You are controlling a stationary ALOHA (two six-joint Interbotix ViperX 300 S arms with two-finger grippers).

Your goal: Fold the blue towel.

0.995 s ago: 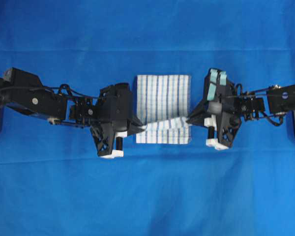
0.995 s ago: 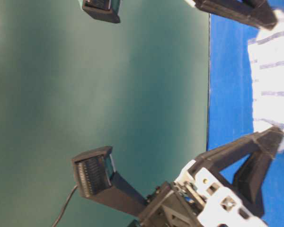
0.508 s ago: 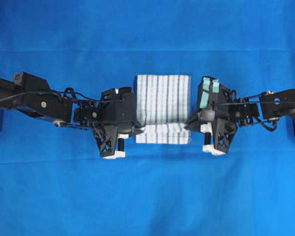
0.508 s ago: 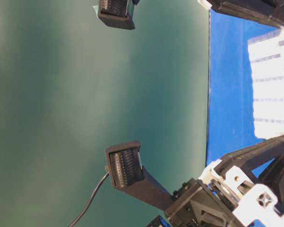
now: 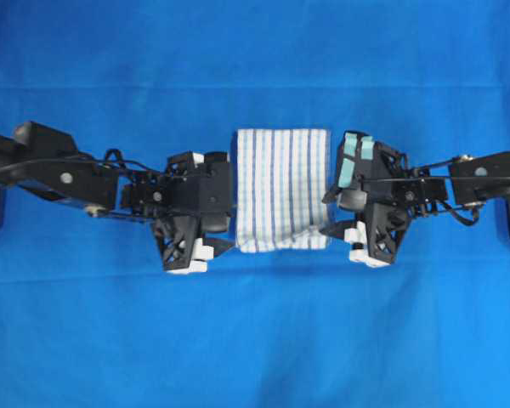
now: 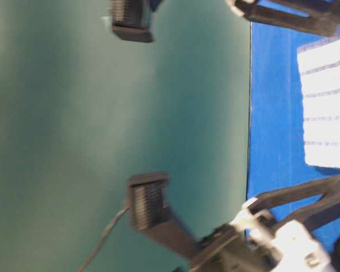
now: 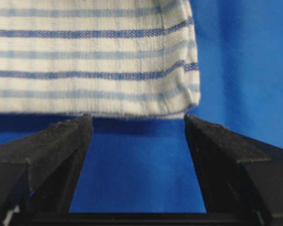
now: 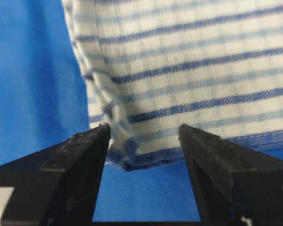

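Note:
The blue towel (image 5: 280, 189), a white cloth with thin blue stripes, lies folded on the blue sheet in the middle of the overhead view. My left gripper (image 5: 227, 242) sits at its near left corner and my right gripper (image 5: 327, 228) at its near right corner. In the left wrist view the left gripper (image 7: 138, 120) is open, and the blue towel's (image 7: 94, 61) edge lies just past the fingertips. The right gripper (image 8: 144, 129) is open too, with the blue towel's (image 8: 188, 70) rumpled corner at the mouth of the jaws, free of both fingers. The table-level view shows the blue towel (image 6: 328, 107) between blurred fingers.
The plain blue table covering (image 5: 255, 340) spreads under everything. Both black arms reach in from the left (image 5: 51, 170) and right (image 5: 484, 174) edges. In the table-level view a green wall (image 6: 102, 113) stands behind the table, and a black cable (image 6: 102, 243) hangs there.
Both grippers were shut on the towel's near corners and have opened, letting the cloth go. The lifted near edge has dropped flat onto the rest of the towel.

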